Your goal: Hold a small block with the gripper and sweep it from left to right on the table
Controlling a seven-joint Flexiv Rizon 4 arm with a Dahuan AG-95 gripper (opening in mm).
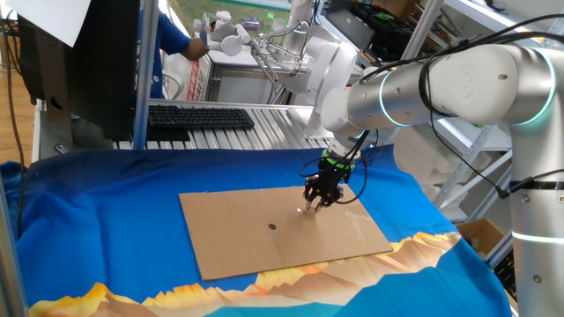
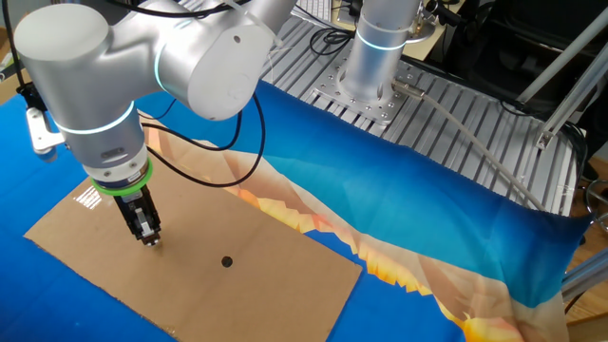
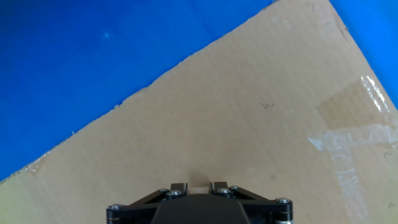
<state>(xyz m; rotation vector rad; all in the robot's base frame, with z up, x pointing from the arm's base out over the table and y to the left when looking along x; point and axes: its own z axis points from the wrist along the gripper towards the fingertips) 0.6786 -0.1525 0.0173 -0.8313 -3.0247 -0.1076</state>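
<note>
Brown cardboard sheet (image 1: 282, 231) lies flat on the blue-clothed desk (image 1: 115, 211), and the black fingers (image 3: 179, 187) of the green-ringed gripper (image 1: 315, 203) point straight down onto it, drawn close on either side of the small block (image 3: 199, 184). That pale tan piece sits between the tips in the hand view (they seem to pinch it, though little of it shows). Nearby on the cardboard is a small dark dot (image 2: 226, 261), apart from the fingers.
</note>
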